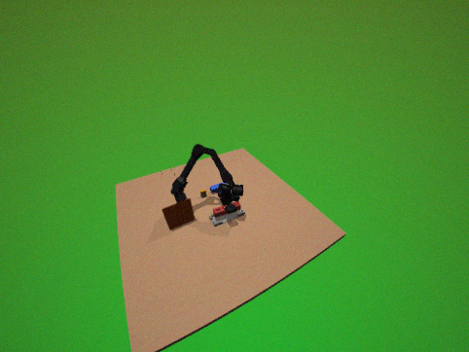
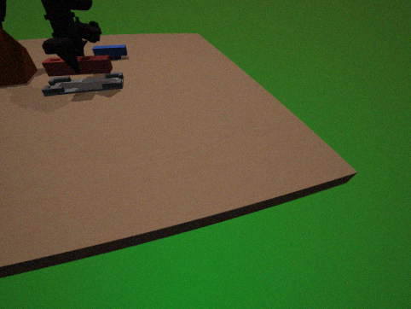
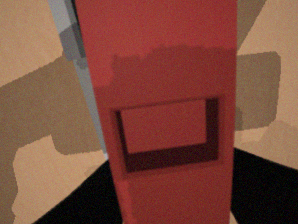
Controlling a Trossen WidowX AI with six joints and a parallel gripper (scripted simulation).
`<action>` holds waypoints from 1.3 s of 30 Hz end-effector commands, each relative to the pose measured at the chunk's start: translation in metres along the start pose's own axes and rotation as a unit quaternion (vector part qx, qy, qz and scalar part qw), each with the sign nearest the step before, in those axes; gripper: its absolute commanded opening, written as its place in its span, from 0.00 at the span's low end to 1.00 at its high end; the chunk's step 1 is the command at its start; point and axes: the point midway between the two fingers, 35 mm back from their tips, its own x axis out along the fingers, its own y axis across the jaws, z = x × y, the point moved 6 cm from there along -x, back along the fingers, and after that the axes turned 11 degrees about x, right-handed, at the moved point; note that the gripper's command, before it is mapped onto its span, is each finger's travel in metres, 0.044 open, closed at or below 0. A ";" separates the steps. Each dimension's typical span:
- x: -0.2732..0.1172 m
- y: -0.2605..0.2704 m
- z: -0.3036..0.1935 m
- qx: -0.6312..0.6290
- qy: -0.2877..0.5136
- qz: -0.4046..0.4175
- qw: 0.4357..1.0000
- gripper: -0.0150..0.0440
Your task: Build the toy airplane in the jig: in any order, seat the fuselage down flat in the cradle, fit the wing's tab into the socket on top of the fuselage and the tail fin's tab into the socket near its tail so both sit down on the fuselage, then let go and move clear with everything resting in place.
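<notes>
The red fuselage (image 1: 220, 211) (image 2: 99, 65) (image 3: 165, 30) is level, with its socket openings facing up. My gripper (image 1: 230, 208) (image 2: 76, 65) (image 3: 164, 152) points down and is shut on the fuselage near its middle, one finger on each side. The fuselage is low over the grey cradle (image 1: 217, 223) (image 2: 85, 86) (image 3: 64, 37); part of the cradle shows along its left side in the wrist view. Whether it touches the cradle cannot be told. The blue wing (image 1: 215, 188) (image 2: 110, 50) lies behind the cradle. The small yellow tail fin (image 1: 203, 193) stands behind too, hidden in the exterior view.
A brown slanted block (image 1: 178, 214) (image 2: 14, 61) stands on the table (image 1: 219, 272) (image 2: 192, 149) near the arm's base, left of the cradle in the top and exterior views. The wing is close behind the gripper.
</notes>
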 end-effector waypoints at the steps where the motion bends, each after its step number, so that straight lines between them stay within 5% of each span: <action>1: 0.006 0.000 0.000 0.002 -0.001 0.002 1.000 0.58; 15: 0.024 0.000 -0.001 0.002 -0.001 0.002 1.000 0.58; 26: 0.023 0.000 -0.001 0.000 0.001 0.001 1.000 0.46; 31: 0.023 0.000 -0.001 0.000 0.001 0.001 1.000 0.25; 39: 0.023 0.000 -0.001 0.000 0.001 0.001 1.000 0.61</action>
